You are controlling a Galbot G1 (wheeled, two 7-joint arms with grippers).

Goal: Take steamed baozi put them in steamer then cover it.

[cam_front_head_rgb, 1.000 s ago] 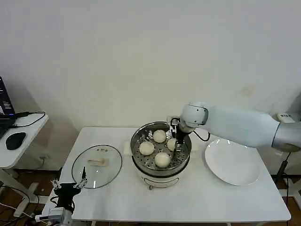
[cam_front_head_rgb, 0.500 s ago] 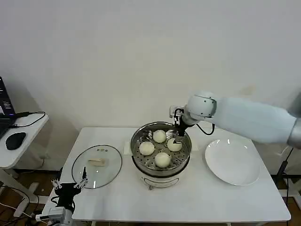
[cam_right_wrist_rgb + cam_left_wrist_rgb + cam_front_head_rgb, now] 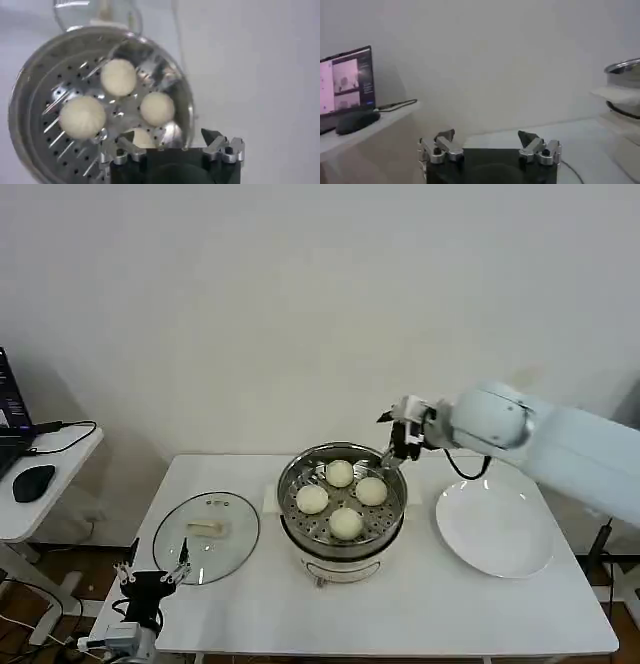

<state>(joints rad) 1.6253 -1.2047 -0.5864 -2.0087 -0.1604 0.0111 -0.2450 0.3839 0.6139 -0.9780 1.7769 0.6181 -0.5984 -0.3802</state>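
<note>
I take the steamer (image 3: 341, 502) as my landmark; it stands in the middle of the white desk (image 3: 420, 604). All four steamed baozi (image 3: 345, 523) lie on its perforated tray, close together, and nothing holds them. In the right wrist view I see three of them clearly, and the fourth is half hidden behind the gripper body.

The right arm reaches in from the right of the steamer, with the forearm going across above the white plate (image 3: 495, 529). Its wrist is bent so that the right gripper (image 3: 392, 436) hangs above the far right rim of the steamer, pointing down towards it. Its fingers (image 3: 125, 145) are apart and empty.

The cover (image 3: 206, 536) lies flat on the desk to the left of the steamer, with its pale handle up. The left gripper (image 3: 152, 570) waits raised at the near edge of the desk, just in front of the cover, its fingers spread with nothing between them.
</note>
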